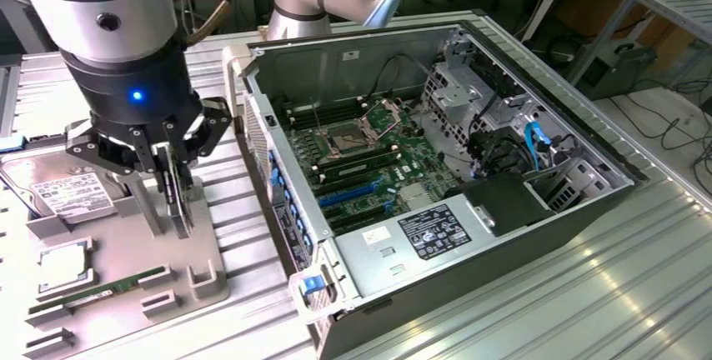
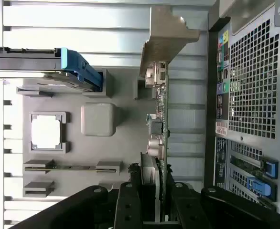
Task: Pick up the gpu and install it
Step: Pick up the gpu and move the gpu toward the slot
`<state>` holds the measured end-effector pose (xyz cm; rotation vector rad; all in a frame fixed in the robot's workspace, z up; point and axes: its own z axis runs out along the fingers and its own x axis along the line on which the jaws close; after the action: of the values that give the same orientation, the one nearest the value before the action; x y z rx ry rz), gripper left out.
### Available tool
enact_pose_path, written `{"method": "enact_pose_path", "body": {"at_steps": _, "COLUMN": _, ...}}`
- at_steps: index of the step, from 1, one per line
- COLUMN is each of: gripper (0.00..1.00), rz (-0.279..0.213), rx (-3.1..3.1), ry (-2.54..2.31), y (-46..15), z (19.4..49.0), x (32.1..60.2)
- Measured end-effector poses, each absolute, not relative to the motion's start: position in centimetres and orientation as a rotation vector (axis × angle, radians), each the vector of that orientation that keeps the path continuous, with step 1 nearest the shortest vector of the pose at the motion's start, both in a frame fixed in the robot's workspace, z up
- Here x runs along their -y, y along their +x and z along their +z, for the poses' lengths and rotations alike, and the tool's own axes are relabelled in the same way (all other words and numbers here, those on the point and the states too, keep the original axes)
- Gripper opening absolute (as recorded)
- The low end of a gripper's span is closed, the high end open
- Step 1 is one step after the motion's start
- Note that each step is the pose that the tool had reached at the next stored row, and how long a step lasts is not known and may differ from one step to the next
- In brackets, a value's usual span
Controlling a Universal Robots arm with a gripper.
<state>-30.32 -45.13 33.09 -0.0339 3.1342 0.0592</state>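
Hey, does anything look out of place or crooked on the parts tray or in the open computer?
Nothing stands out. The gpu is held upright in the gripper, above the grey tray. The computer case lies open on its side beside the tray.

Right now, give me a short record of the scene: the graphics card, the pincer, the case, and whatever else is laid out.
gpu: held in the pincer above the grey holder tray, not in the case
pincer: astride the gpu's top edge
computer case: lying open, at the exterior view's right of the tray
in the tray: hard drive, square chip, memory stick
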Motion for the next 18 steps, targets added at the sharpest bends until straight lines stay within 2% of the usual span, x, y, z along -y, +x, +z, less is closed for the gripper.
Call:
{"method": "enact_pose_path", "body": {"at_steps": 6, "gripper": 0.28, "rz": 0.059, "rx": -3.134, "ry": -0.061, "y": -30.3, "z": 39.6, "x": 45.1}}
{"method": "enact_pose_path", "body": {"at_steps": 11, "gripper": 0.28, "rz": 0.06, "rx": -3.134, "ry": -0.061, "y": -30.3, "z": 41.5, "x": 45.1}}
{"method": "enact_pose_path", "body": {"at_steps": 18, "gripper": 0.28, "rz": 0.061, "rx": -3.133, "ry": -0.061, "y": -30.3, "z": 42.4, "x": 45.1}}
